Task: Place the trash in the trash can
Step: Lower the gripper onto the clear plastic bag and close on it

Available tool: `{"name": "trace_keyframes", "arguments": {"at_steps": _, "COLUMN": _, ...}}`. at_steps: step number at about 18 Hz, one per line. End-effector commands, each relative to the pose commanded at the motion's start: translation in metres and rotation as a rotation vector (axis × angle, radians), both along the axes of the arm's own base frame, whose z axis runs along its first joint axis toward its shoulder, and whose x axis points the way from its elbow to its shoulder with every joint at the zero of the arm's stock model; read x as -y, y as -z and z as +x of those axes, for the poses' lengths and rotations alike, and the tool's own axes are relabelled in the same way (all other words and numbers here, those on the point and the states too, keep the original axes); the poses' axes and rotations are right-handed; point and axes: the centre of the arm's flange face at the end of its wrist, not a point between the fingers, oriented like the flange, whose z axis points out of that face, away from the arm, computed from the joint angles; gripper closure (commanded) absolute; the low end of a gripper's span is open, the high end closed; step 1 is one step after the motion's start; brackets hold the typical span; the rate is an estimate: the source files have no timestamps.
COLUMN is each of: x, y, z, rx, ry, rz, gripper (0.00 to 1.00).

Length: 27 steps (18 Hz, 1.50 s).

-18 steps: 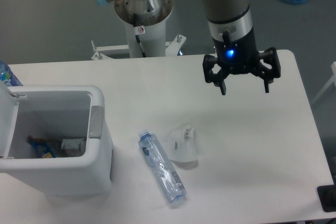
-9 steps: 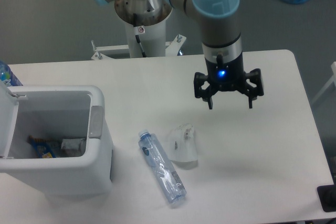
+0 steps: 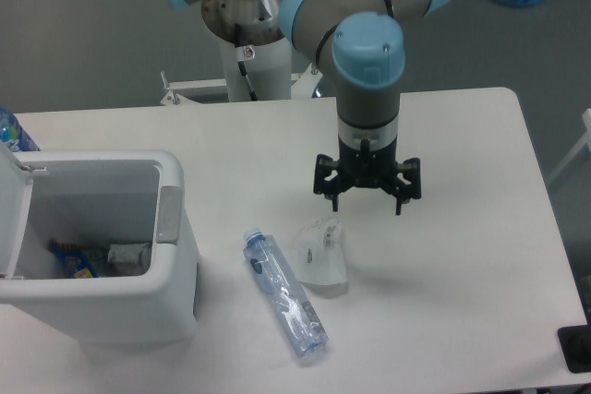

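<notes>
Crumpled wrapper (image 3: 320, 251) and crushed bottle (image 3: 284, 294) are shown lying side by side on the table (image 3: 462, 265), right of the trash can (image 3: 111, 246). The gripper (image 3: 367, 202), fingers spread and empty, is held pointing down well above the wrapper.

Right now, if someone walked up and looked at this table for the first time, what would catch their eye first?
The gripper hangs open above the middle of the table, just up and right of the crumpled wrapper. Beside the wrapper lies the crushed bottle, slanting toward the front edge. At the left stands the white trash can, open, with some litter already inside.
</notes>
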Motion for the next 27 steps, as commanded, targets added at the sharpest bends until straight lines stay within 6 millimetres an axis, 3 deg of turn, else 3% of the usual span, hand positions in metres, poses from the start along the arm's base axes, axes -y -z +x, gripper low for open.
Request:
{"name": "trace_keyframes", "arguments": {"at_steps": 6, "x": -0.013, "y": 0.055, "z": 0.012, "rx": 0.072, "ry": 0.044, "rz": -0.058, "gripper": 0.0}}
{"name": "trace_keyframes", "arguments": {"at_steps": 13, "x": -0.02, "y": 0.077, "z": 0.014, "rx": 0.091, "ry": 0.053, "rz": -0.072, "gripper": 0.01}}
{"name": "trace_keyframes", "arguments": {"at_steps": 14, "x": -0.021, "y": 0.08, "z": 0.013, "rx": 0.089, "ry": 0.05, "rz": -0.073, "gripper": 0.06}}
{"name": "trace_keyframes", "arguments": {"at_steps": 17, "x": -0.021, "y": 0.081, "z": 0.012, "rx": 0.089, "ry": 0.046, "rz": -0.074, "gripper": 0.42}}
{"name": "trace_keyframes", "arguments": {"at_steps": 23, "x": -0.02, "y": 0.08, "z": 0.011, "rx": 0.083, "ry": 0.055, "rz": -0.075, "gripper": 0.97}}
{"name": "trace_keyframes", "arguments": {"at_steps": 27, "x": -0.014, "y": 0.078, "z": 0.008, "rx": 0.08, "ry": 0.076, "rz": -0.076, "gripper": 0.99}}
